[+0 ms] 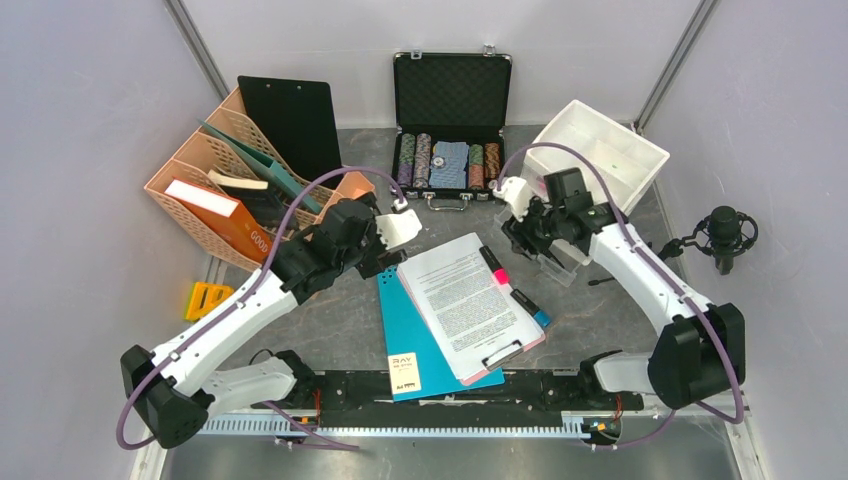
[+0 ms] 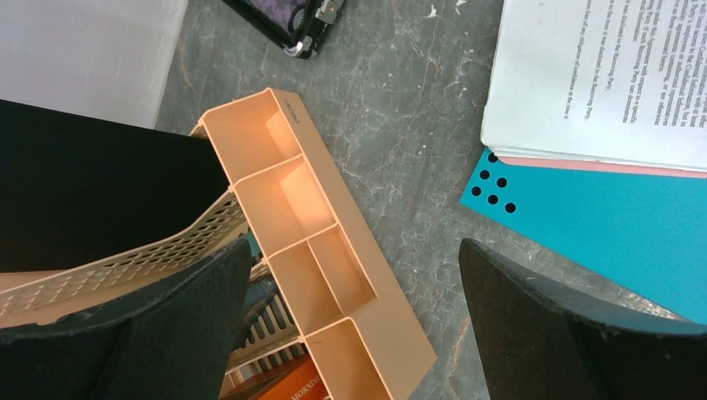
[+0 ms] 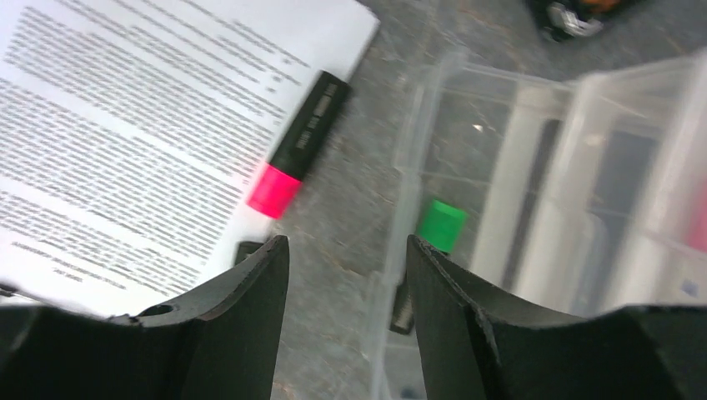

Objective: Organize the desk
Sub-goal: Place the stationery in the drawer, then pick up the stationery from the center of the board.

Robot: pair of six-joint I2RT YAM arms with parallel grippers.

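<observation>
step: likely loading clear tray (image 3: 410, 150) | right gripper (image 3: 346, 250) hovering parted, empty, over tray rim | left gripper (image 2: 354, 250) gaping, empty | desk (image 1: 340, 320) spanning mid-frame | next: probably reaching upper left for pink highlighter (image 3: 296, 146), squaring across its barrel

On the dark grey desk (image 1: 340, 320), the white printed sheet (image 1: 468, 300) lies on the teal folder (image 1: 405, 335); the peach plastic file rack (image 1: 205, 190) stands left, the clear plastic organiser (image 1: 555, 262) right, the black foam-lined case (image 1: 450, 95) behind.
</observation>
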